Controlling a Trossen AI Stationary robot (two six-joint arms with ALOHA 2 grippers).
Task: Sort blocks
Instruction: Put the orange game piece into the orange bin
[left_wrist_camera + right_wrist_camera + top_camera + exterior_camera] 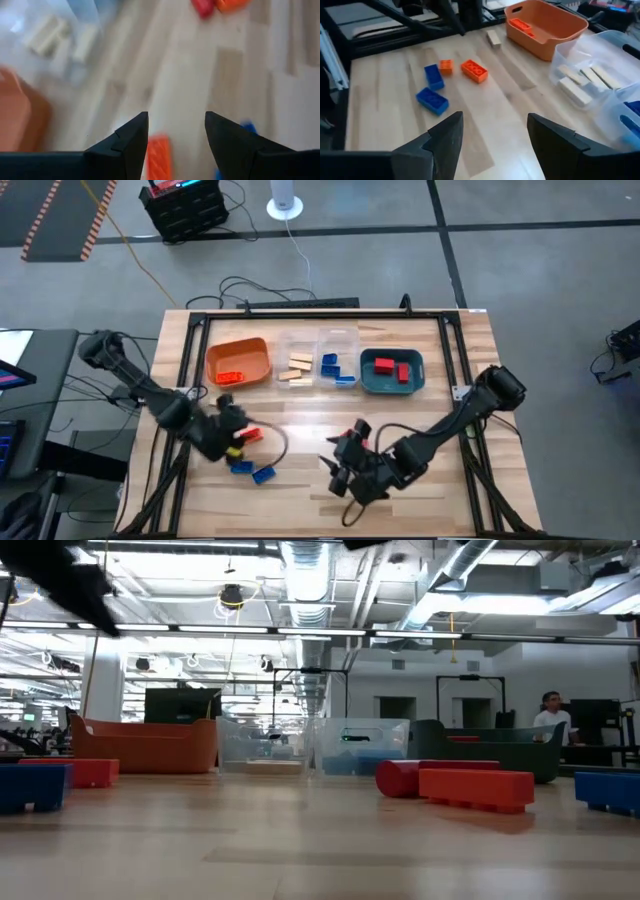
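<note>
My left gripper is open over the near left of the table, well above an orange brick that lies on the wood between its fingers. I see no touch. A blue brick lies beside it. Two blue bricks and two orange ones lie together there. A tan brick lies near the orange tray. My right gripper is open and empty at the near middle. A red brick lies on the table.
Four trays stand in a row at the far side: the orange tray with orange bricks, a clear tray with tan bricks, a clear tray with blue bricks, and a teal tray with red bricks. A black frame runs along the table's edges.
</note>
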